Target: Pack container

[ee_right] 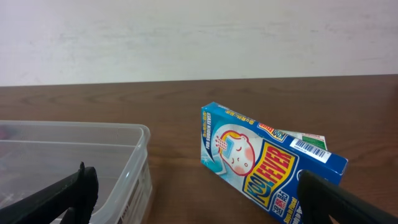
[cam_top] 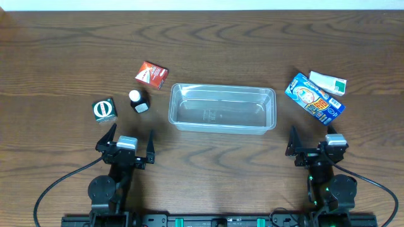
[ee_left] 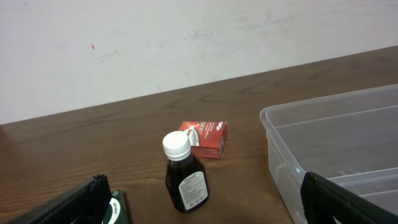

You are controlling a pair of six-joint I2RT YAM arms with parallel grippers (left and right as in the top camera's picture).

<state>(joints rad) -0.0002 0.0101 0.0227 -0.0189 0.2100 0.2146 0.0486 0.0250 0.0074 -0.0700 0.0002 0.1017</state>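
My left gripper (cam_top: 130, 141) and right gripper (cam_top: 311, 144) rest with fingers spread, holding nothing. The clear container (cam_top: 222, 87) sits empty, centred ahead of them, probably so either of the 2 reaches it.

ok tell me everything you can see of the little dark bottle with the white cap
The bottle is small, with a dark brown, glassy-looking body, a white cap closed on top and a white printed label too small to read. It stands upright on the wooden table, left of the clear container, between the red box and the green box. The overhead view shows gaps to all three, so only the table touches it.
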